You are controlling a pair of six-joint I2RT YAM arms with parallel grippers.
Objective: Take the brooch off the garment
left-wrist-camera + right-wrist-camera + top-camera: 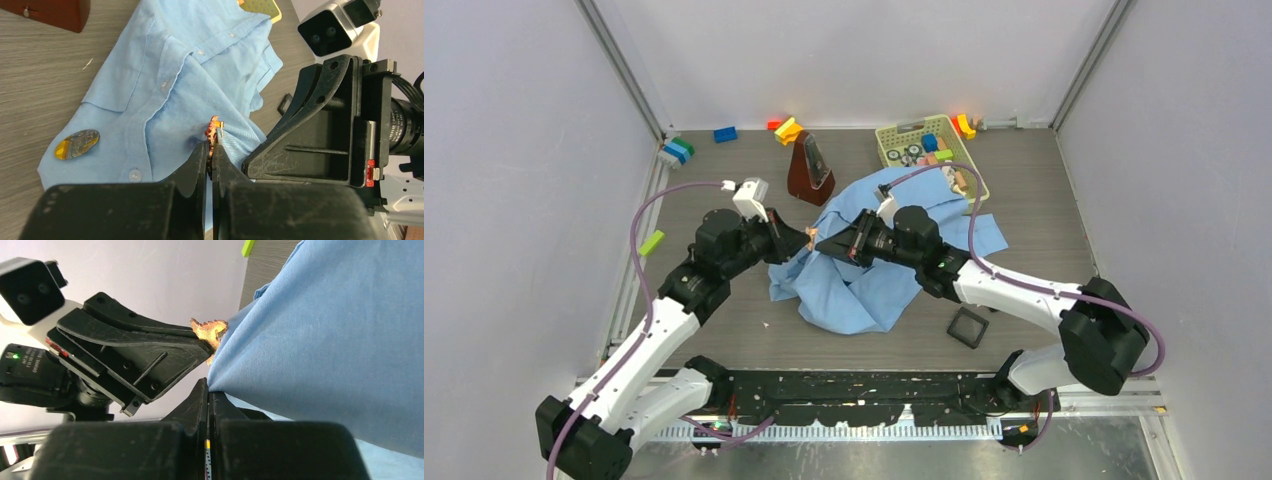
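Left wrist: left end effector (pixel 210 151) seemingly pinches jagged orange brooch (pixel 214 127); right (pixel 207 386) clamps garment (pixel 325 340).

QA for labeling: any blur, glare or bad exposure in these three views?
Top external: even light, sharp, no hard shadows around the garment, no glare. Left wrist: garment and brooch crisp; the left end effector is a dark, soft mass across the bottom. Right wrist: cloth weave sharp, the right end effector blurred and dark.

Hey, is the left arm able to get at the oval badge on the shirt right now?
Probably not yet: the left gripper is shut on the orange brooch, though the oval badge lies uncovered on the shirt.
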